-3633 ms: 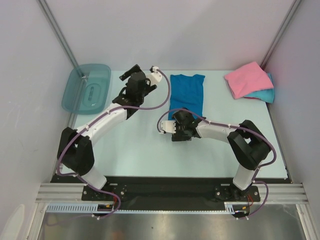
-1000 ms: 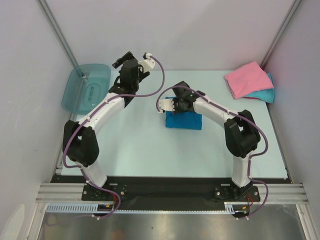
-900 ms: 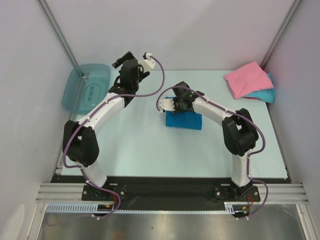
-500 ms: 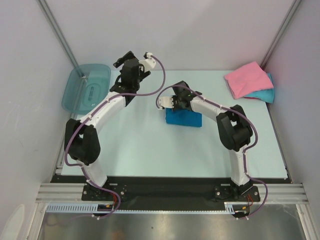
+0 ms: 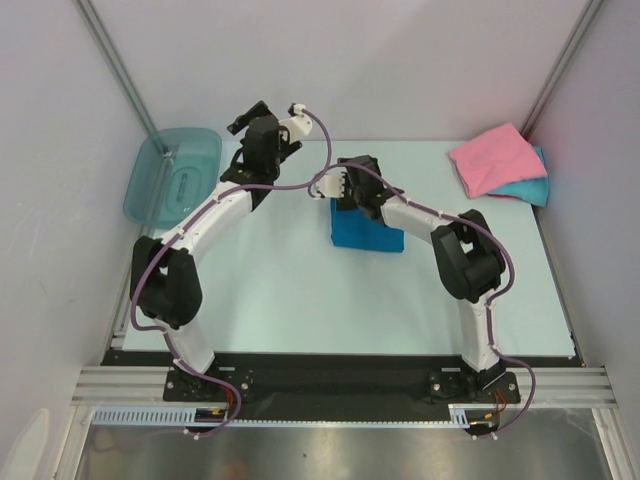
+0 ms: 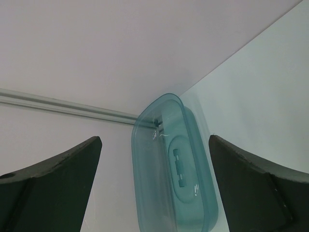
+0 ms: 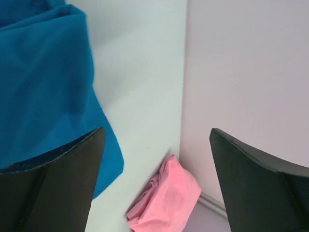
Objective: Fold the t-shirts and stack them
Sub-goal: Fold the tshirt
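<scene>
Deep blue cloth is met first. The deep blue t-shirt is laid on the pale table as a compact folded rectangle, about midway across and a little beyond the middle. Its upper layer is seen rumpled in the right wrist view.

Over its far left corner the right gripper is held. Its fingers are spread wide and nothing is gripped between them. One finger is seen overlapping the blue fabric, but whether the cloth is touched cannot be told.

Farther back and to the left, the left gripper is raised above the table near the rear wall. Its fingers are likewise parted to the full and nothing is held. Between them, in the left wrist view, the translucent teal bin is framed; it is set at the far left edge of the table, against the side wall.

In the far right corner, well apart from the blue one, the pink t-shirt is laid folded on the turquoise t-shirt. Only a strip of the turquoise one is left showing, along the near right side.
</scene>
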{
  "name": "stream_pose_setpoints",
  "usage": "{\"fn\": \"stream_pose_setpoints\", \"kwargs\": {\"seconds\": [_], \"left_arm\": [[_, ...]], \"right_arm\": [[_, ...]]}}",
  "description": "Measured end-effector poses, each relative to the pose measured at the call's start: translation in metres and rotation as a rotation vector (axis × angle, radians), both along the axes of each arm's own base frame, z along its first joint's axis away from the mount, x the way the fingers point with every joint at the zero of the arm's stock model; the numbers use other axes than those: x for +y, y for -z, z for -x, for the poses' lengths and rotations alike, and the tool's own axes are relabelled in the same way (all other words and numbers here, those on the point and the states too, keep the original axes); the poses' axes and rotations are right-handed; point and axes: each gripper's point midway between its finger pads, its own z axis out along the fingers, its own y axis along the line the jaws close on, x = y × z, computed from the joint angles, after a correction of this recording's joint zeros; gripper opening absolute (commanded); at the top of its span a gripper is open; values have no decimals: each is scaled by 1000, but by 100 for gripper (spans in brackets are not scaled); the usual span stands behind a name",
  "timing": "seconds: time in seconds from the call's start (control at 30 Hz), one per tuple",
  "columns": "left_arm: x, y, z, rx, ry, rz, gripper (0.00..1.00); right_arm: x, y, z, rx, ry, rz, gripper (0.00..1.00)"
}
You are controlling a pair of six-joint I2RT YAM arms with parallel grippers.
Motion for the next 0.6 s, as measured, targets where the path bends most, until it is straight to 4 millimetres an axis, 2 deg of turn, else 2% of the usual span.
{"fn": "stream_pose_setpoints", "kwargs": {"seconds": [0.03,0.07,0.1,0.13,0.17,0.27,0.37,0.6], "left_arm": [[0,0,0,2,0,0,100],[0,0,0,1,-1,2,100],[0,0,0,1,-1,3,100],[0,1,0,1,-1,3,100],[0,1,0,1,-1,3,100],[0,0,0,0,-2,4,100],[0,0,0,-4,-3,5,100],[6,3,4,-9,-16,5,100]], "right_arm": [[0,-3,0,-21,5,-12,83],[-1,-6,1,-43,9,-22,49],[-3,-9,3,-70,11,-28,26],[-6,-9,6,-86,13,-29,7],[-9,-7,8,-106,14,-29,0],[-21,11,17,-131,22,-19,0],[-35,40,24,-101,39,15,0],[-44,98,29,-48,82,57,0]]}}
